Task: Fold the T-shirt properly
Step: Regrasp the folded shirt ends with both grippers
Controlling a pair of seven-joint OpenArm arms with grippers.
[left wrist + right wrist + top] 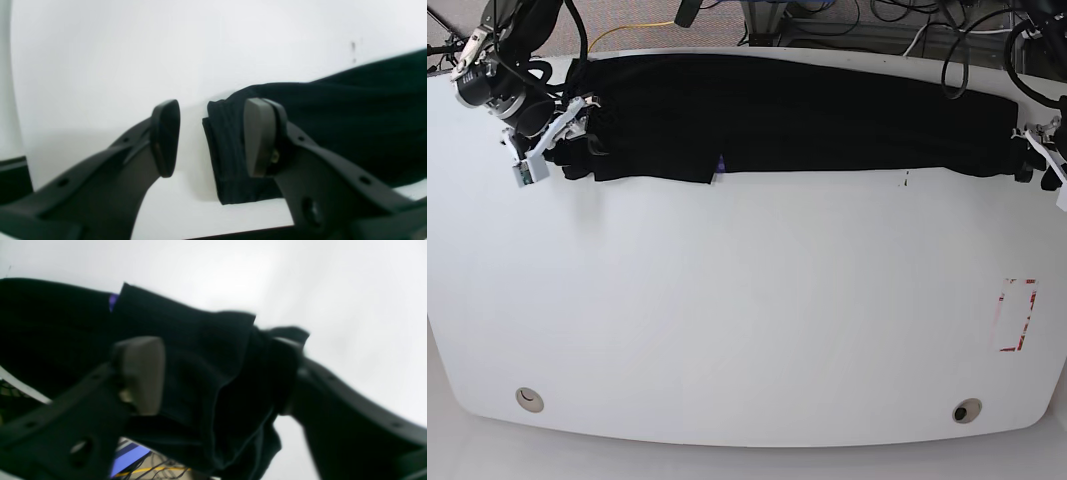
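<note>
Left gripper: I see its jaws apart, nothing clamped; one pad sits over the shirt's end, the other over bare counter, cloth edge in the gap between them.
Right gripper: jaws spread with bunched black cloth between them; one pad is visible against the fabric, the far one is hidden by folds, so I can't tell if it pinches.
T-shirt: black, lying as a long narrow band along the counter's far edge, running almost from one far corner to the other; a sliver of purple print peeks out at a fold.
Shirt ends: each sits at a gripper.
Counter: white, rounded corners; red-marked rectangle near the side edge by my left arm.
</note>
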